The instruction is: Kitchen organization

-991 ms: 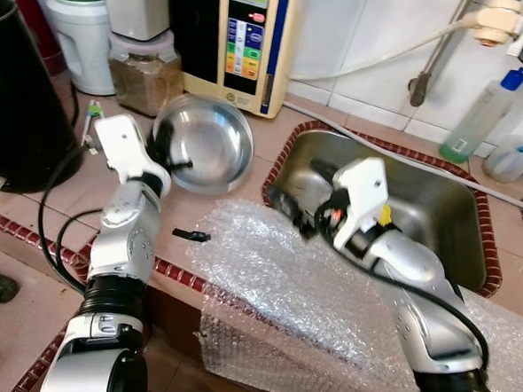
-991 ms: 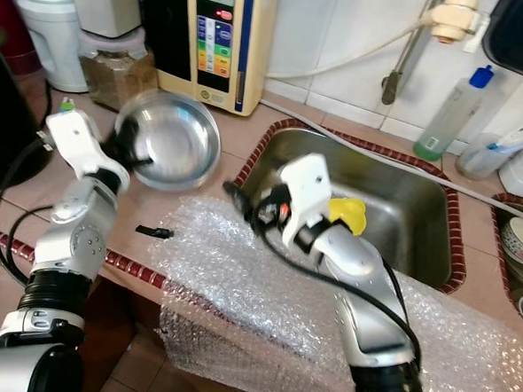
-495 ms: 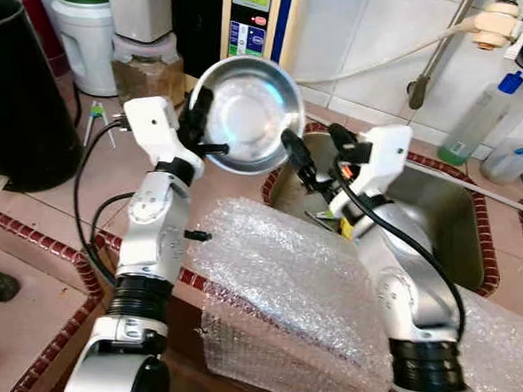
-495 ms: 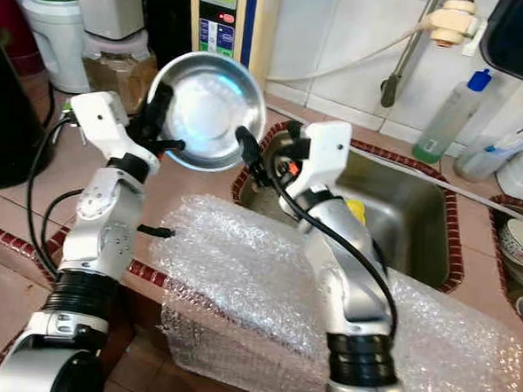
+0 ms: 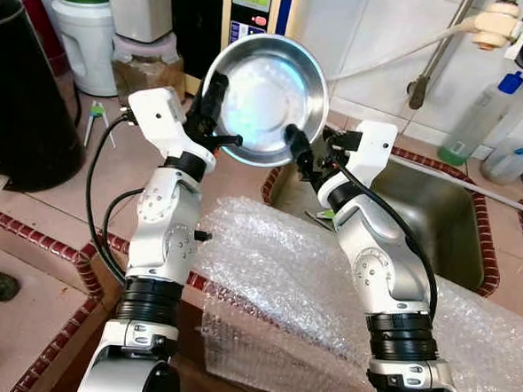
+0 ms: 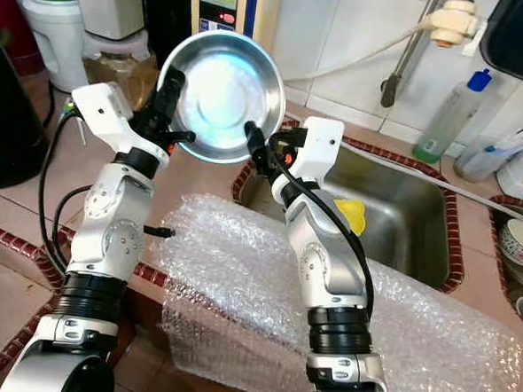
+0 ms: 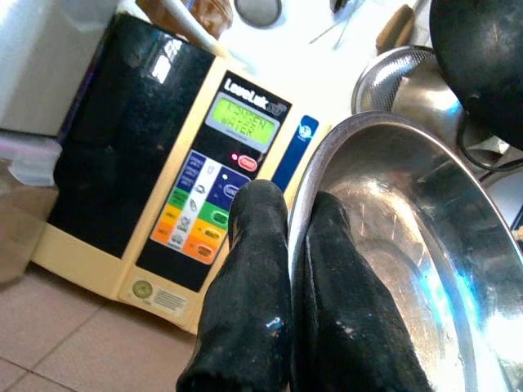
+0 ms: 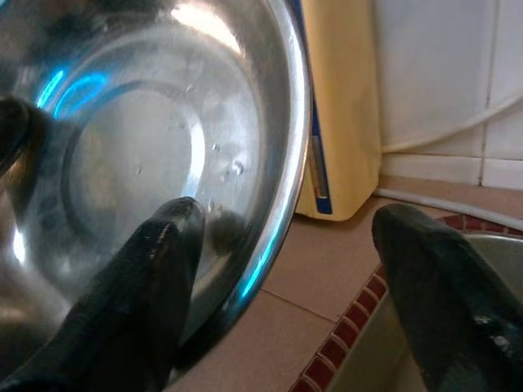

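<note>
A shiny steel bowl (image 5: 267, 99) hangs in the air above the counter, tipped so its inside faces me. My left gripper (image 5: 215, 113) is shut on the bowl's left rim, its two black fingers (image 7: 253, 245) pinching the rim of the bowl (image 7: 409, 269). My right gripper (image 5: 298, 149) stands open at the lower right rim. In the right wrist view one finger (image 8: 159, 253) lies inside the bowl (image 8: 131, 155) and the other finger (image 8: 429, 253) is outside, apart from the metal.
A sheet of bubble wrap (image 5: 283, 277) covers the counter's front edge. The steel sink (image 5: 438, 207) lies to the right with a yellow item (image 6: 354, 215) in it. A water machine (image 5: 255, 18), a jar (image 5: 145, 69) and a black pot (image 5: 19, 101) stand behind and left.
The left gripper lifted the bowl off the counter and tipped it towards me. The right gripper rose from the sink to the bowl's right rim.
</note>
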{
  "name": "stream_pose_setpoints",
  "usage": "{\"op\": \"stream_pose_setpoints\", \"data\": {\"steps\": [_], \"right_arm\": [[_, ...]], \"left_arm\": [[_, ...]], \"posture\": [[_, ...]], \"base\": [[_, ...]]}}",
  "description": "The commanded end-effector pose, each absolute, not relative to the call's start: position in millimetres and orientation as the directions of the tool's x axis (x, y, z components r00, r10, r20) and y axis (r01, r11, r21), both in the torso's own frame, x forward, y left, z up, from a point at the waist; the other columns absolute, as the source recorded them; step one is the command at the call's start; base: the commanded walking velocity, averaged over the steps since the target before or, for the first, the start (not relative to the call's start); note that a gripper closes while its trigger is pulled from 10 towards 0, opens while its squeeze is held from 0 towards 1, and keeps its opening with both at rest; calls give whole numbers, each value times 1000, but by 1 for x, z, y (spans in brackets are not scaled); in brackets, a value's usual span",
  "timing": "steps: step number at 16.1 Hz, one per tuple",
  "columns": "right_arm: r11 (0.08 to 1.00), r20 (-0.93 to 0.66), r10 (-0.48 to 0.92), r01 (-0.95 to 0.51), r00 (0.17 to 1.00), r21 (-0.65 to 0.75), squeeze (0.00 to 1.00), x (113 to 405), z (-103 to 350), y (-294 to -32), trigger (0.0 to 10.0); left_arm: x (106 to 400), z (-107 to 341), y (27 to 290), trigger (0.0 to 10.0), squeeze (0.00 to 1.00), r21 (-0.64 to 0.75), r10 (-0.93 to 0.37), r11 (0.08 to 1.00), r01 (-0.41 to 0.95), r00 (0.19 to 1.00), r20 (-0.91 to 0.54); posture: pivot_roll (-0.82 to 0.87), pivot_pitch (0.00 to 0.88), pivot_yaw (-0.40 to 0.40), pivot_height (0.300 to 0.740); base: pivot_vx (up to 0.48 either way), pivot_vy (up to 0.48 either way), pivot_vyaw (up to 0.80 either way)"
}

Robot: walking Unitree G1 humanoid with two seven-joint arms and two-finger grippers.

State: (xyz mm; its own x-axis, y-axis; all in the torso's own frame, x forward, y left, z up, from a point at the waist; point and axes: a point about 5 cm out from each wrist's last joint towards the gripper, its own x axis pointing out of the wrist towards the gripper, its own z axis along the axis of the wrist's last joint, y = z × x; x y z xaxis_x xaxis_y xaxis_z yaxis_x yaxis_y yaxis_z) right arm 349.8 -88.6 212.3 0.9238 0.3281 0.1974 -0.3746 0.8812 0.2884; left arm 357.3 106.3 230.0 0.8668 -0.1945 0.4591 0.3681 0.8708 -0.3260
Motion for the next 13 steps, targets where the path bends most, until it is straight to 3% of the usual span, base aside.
{"op": "stream_pose_setpoints", "data": {"steps": [1, 2, 6, 13], "right_arm": [[889, 198, 280, -332, 939, 315, 0, 353, 213, -98, 0], [869, 186, 247, -303, 951, 391, 0, 355, 211, -102, 0], [830, 176, 218, -277, 960, 484, 0, 361, 212, -104, 0], [805, 154, 180, -236, 971, 544, 0, 364, 209, -109, 0]], "left_arm": [[354, 237, 102, 0, 0, -315, -218, 859, 403, 846, 487], [354, 237, 101, 0, 0, -324, -227, 850, 416, 843, 488], [350, 237, 93, 0, 0, -321, -271, 827, 462, 827, 493], [350, 237, 93, 0, 0, -313, -285, 825, 470, 825, 488]], "posture": [[-3, 26, -82, 740], [-2, 27, -82, 740], [1, 27, -77, 740], [7, 25, -73, 740]], "base": [[0, 0, 0], [0, 0, 0], [0, 0, 0], [0, 0, 0]]}}
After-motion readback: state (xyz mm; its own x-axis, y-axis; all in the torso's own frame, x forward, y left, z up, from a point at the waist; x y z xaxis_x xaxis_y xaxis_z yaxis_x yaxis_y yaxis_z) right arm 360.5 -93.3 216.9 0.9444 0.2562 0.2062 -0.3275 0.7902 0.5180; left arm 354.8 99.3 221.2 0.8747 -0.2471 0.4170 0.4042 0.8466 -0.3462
